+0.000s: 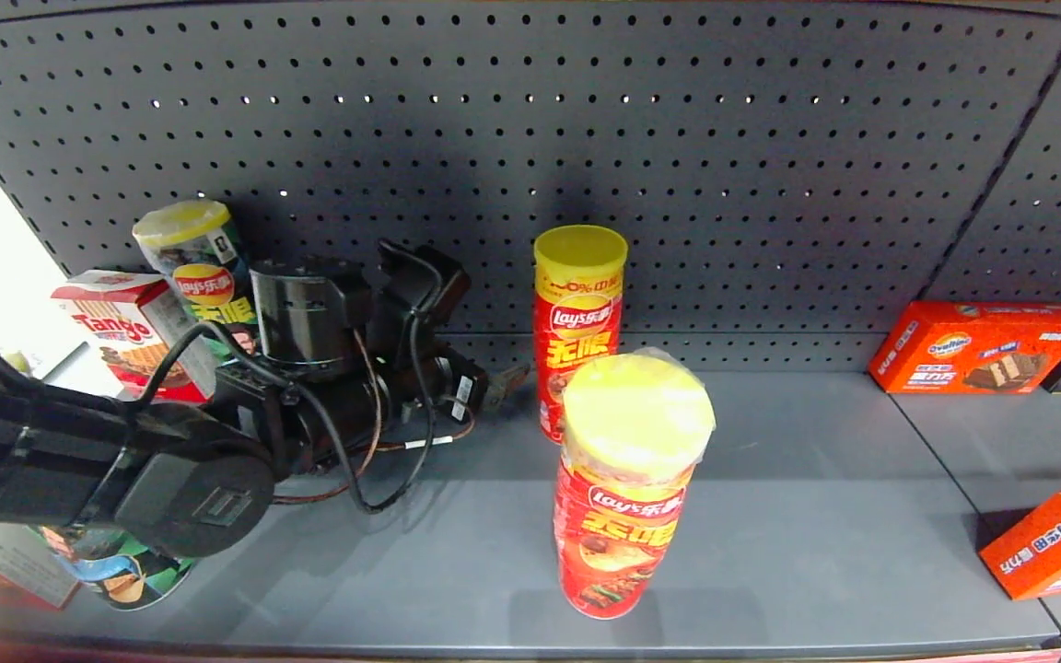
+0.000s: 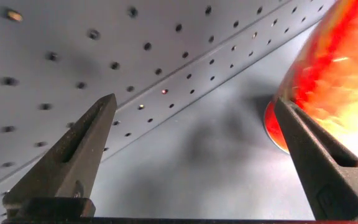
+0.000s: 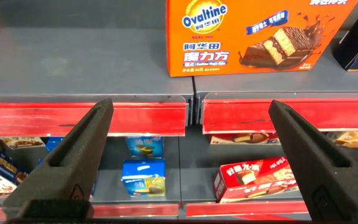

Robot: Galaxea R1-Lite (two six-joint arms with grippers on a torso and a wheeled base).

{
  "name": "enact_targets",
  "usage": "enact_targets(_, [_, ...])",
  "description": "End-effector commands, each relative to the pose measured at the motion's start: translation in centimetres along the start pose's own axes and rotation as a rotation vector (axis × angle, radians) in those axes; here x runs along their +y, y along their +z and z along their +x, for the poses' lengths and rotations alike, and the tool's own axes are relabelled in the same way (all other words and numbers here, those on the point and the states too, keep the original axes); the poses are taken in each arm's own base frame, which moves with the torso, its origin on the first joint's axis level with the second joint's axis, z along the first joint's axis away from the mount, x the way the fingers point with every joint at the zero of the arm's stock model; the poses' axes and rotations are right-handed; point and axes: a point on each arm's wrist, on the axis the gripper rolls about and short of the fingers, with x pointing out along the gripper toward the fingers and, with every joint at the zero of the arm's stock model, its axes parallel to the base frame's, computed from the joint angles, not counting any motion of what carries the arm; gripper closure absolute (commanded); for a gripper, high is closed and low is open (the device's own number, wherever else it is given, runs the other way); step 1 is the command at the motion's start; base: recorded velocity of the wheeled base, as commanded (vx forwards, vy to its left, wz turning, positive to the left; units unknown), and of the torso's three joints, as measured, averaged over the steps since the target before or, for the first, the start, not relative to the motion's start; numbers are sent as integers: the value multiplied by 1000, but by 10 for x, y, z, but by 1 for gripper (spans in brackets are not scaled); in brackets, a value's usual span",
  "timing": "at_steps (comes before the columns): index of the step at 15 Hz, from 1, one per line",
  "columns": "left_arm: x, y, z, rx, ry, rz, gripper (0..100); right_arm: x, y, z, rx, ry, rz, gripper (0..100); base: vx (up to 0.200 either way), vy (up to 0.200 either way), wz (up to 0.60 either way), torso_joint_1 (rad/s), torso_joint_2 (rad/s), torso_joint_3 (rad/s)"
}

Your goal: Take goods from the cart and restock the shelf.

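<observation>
Two red chip cans with yellow lids stand upright on the grey shelf (image 1: 816,516): the rear can (image 1: 579,322) near the pegboard, the front can (image 1: 632,479) closer to the edge. My left gripper (image 1: 505,378) lies low over the shelf just left of the rear can. In the left wrist view the left gripper (image 2: 194,106) is open with nothing between its fingers, and the red can (image 2: 334,81) sits just beside one fingertip. My right gripper (image 3: 191,109) is open and empty, facing a shelf front with an orange chocolate box (image 3: 260,37).
Behind my left arm stand another chip can (image 1: 194,258) and a wafer box (image 1: 130,327); a can (image 1: 125,575) stands at the front left. Orange boxes (image 1: 977,345) (image 1: 1055,543) sit on the right. Red price rails (image 3: 142,118) front lower shelves of boxed goods (image 3: 253,180).
</observation>
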Motion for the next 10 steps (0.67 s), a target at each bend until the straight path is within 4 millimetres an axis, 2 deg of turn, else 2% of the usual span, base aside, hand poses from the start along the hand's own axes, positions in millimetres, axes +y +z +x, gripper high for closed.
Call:
enact_targets(1, [5,21,-29,-69,19,-4,0,0,0,0,0,-1,-1,0,0,0,0,0,0,0])
enact_targets(6, [-1,55,-78,-196,33,-1,0,0,0,0,0,-1,-1,0,0,0,0,0,0,0])
enact_targets(10, [-1,62,-127,-270,46,-11,0,0,0,0,0,-1,0,0,0,0,0,0,0,0])
